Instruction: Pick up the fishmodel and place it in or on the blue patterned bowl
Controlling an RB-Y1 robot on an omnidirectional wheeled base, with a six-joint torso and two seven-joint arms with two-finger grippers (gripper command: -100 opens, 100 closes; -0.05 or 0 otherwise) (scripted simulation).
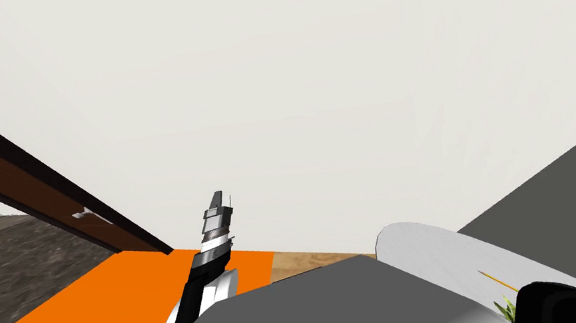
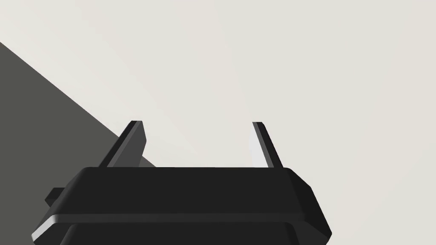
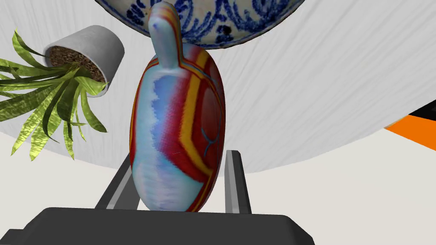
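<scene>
Slipping looks the likeliest trouble: the right gripper [image 3: 180, 155] pinches only the fat lower end of the smooth, egg-shaped red, yellow and pale-blue fish model [image 3: 176, 127]. Its narrow tip nearly meets the blue-patterned white bowl [image 3: 234, 21] on the round white table [image 3: 319, 85]. A bump there could twist it free. The left gripper [image 2: 196, 123] idles, spread.

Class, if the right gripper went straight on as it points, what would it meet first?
Probably the blue patterned bowl, just beyond the fish model that the right gripper holds in its jaws; depth is unclear.
</scene>
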